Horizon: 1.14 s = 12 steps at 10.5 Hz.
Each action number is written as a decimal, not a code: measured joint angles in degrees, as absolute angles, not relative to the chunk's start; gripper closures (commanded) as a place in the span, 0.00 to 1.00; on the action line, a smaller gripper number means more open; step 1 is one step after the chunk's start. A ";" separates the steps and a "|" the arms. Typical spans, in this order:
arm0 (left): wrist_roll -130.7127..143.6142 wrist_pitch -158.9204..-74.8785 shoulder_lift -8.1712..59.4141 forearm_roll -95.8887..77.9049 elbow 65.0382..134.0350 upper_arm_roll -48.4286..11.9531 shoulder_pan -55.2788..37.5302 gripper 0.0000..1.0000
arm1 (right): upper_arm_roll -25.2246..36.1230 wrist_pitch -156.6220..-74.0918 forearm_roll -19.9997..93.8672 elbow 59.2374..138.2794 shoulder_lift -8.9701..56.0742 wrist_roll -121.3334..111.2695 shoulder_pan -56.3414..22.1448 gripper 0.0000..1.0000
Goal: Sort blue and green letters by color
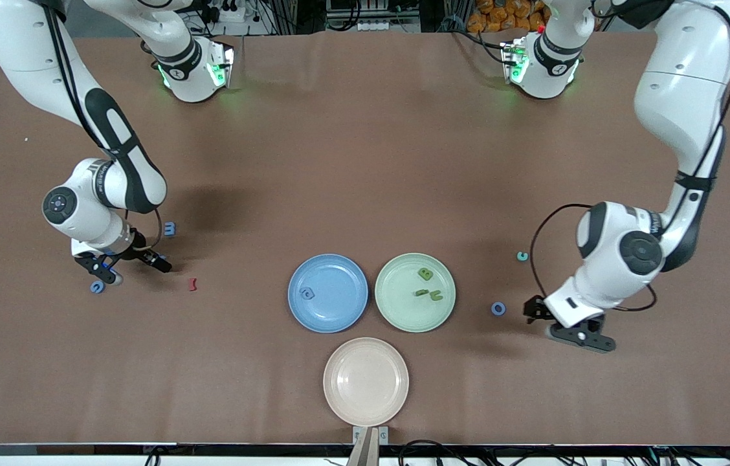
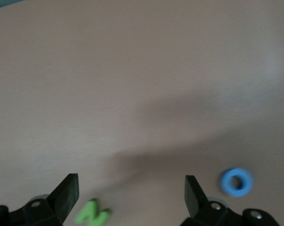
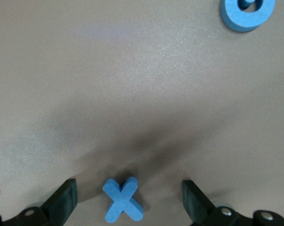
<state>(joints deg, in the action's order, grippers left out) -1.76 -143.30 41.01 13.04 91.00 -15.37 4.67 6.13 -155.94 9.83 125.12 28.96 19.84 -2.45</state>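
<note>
Left gripper (image 2: 131,197), right gripper (image 3: 129,200): both agape.

No printed words, brands or numbers can be read; only the foam letters' own shapes can. The right wrist view shows a blue X (image 3: 123,200) lying on the table. The left wrist view shows a green letter (image 2: 91,213), an N or a Z, and near it a blue O (image 2: 236,181). On the green plate (image 1: 397,310) one green piece (image 1: 425,274) looks like a B.
</note>
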 measured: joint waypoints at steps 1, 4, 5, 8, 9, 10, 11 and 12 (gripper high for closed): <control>-5.81 -143.30 41.32 13.04 91.21 -15.40 6.69 0.06 | 6.11 -156.09 9.81 125.12 29.00 19.83 -2.50 0.00; -16.19 -143.31 42.84 13.05 91.33 -15.44 9.23 0.04 | 6.11 -156.09 9.80 125.09 28.95 19.83 -2.50 0.00; -21.46 -143.31 43.13 13.13 91.37 -15.48 9.21 0.04 | 6.09 -156.09 9.80 125.01 28.91 19.83 -2.51 0.00; -36.62 -143.23 44.01 13.13 91.99 -15.44 11.04 0.08 | 5.99 -156.08 9.80 124.03 28.87 19.83 -2.52 0.00; -38.83 -143.23 44.36 13.13 92.38 -15.47 11.92 0.12 | 5.93 -156.02 9.80 123.74 28.87 19.83 -2.53 0.00; -39.39 -143.23 44.61 13.13 92.68 -15.51 12.31 0.14 | 5.92 -155.83 9.80 123.59 28.87 19.84 -2.53 0.00; -39.41 -143.23 44.71 12.95 92.97 -15.55 12.35 0.14 | 5.91 -155.74 9.80 123.58 28.89 19.84 -2.53 0.00; -39.41 -143.22 44.72 12.73 93.19 -15.68 12.32 0.14 | 5.90 -155.71 9.80 123.58 28.89 19.84 -2.54 0.29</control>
<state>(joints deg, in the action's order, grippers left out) -39.41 -143.22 44.72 12.73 93.19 -15.68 12.32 5.90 -155.71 9.80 123.58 28.89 19.84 -2.54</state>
